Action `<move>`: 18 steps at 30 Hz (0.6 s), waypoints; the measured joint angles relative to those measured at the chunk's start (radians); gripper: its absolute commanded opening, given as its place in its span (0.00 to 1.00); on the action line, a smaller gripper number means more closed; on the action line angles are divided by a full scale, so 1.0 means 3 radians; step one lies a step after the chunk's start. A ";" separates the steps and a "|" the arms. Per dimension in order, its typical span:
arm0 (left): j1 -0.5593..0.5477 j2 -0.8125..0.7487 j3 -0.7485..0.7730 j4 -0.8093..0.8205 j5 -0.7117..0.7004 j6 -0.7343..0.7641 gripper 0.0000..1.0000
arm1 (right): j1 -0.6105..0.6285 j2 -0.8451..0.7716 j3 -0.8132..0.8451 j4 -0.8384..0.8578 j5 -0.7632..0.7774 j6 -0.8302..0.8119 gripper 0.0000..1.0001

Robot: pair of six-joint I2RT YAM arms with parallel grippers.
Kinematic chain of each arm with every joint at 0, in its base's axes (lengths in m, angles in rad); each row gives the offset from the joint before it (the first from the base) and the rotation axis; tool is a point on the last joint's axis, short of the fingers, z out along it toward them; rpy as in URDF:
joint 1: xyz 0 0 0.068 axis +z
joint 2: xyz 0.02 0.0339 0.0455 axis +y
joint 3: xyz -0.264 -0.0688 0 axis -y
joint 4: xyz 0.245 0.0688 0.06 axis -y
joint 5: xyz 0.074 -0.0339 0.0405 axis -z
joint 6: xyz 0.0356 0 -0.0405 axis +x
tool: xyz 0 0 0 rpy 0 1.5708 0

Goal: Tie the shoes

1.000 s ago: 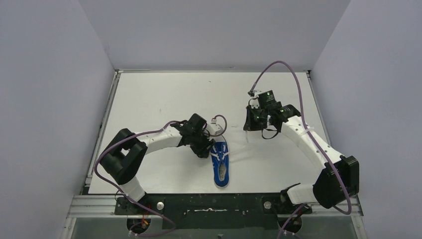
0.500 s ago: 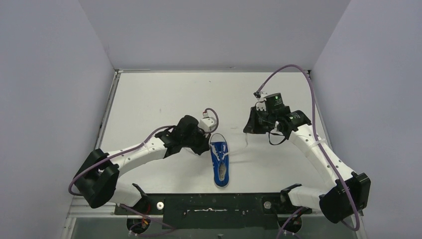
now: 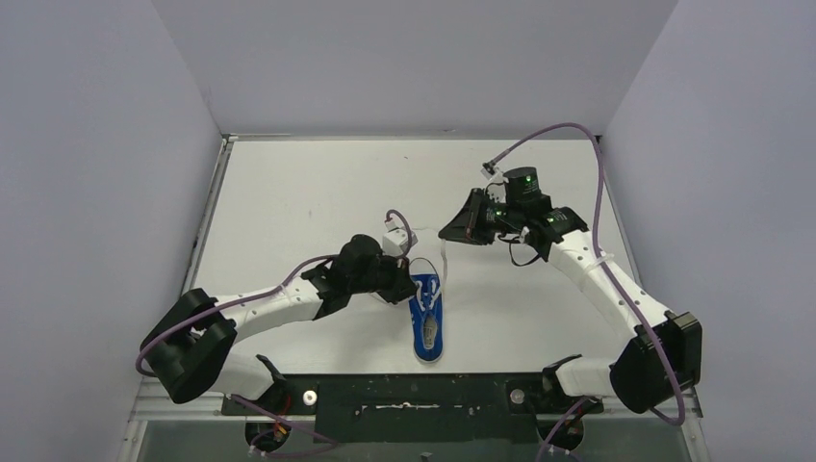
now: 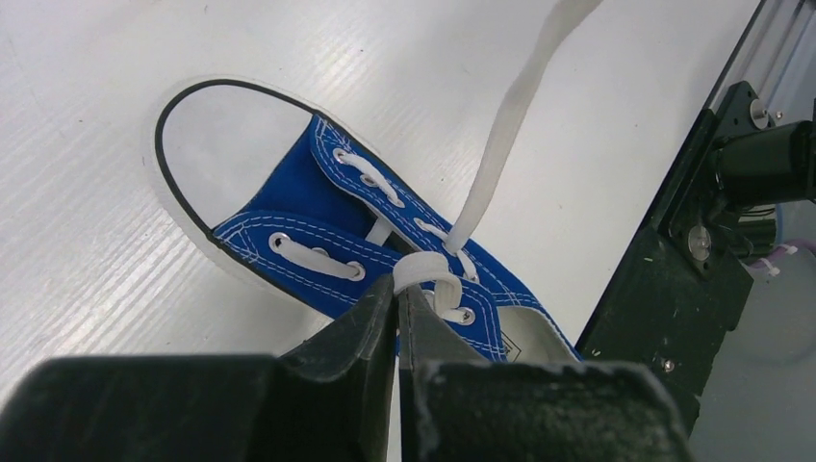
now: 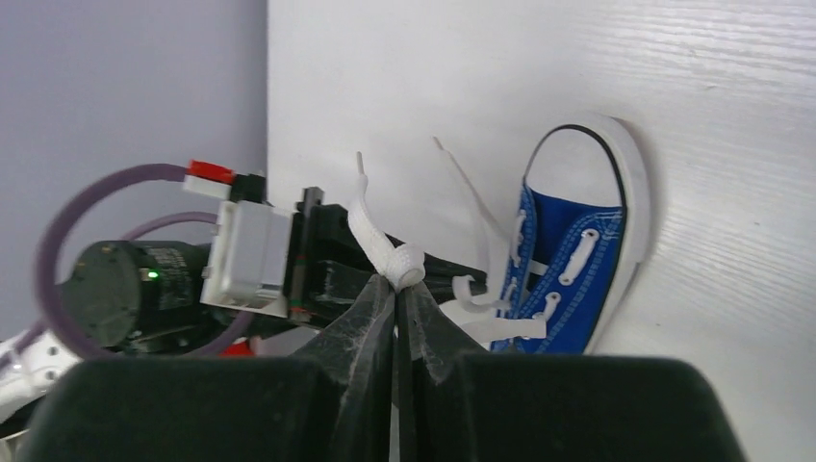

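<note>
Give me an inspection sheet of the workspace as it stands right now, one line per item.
Surface: white table, no spills seen.
Job's things: small blue sneaker with white sole rim lies flat, toe away from the arm bases; white laces untied.
Clutter: nothing seen.
Grippers: left gripper shut on a lace loop at the eyelets; right gripper shut on a lace strand above the table.
Cables: purple cables loop off both wrists.
Surroundings: grey walls; black base rail.

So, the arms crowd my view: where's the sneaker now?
Top view: the sneaker lies centre-near on the table, the left hand at its left side, pinching a lace.
</note>
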 measured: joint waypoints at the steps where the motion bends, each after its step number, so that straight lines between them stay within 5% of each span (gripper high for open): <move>1: -0.0003 -0.0009 -0.0043 0.0061 0.0000 -0.0025 0.03 | 0.0000 -0.0014 0.0000 0.0075 -0.0034 0.0109 0.00; 18: -0.0006 0.0103 -0.0071 0.0529 0.0207 -0.0174 0.15 | 0.0000 -0.0130 -0.0006 0.0563 -0.0244 0.0857 0.00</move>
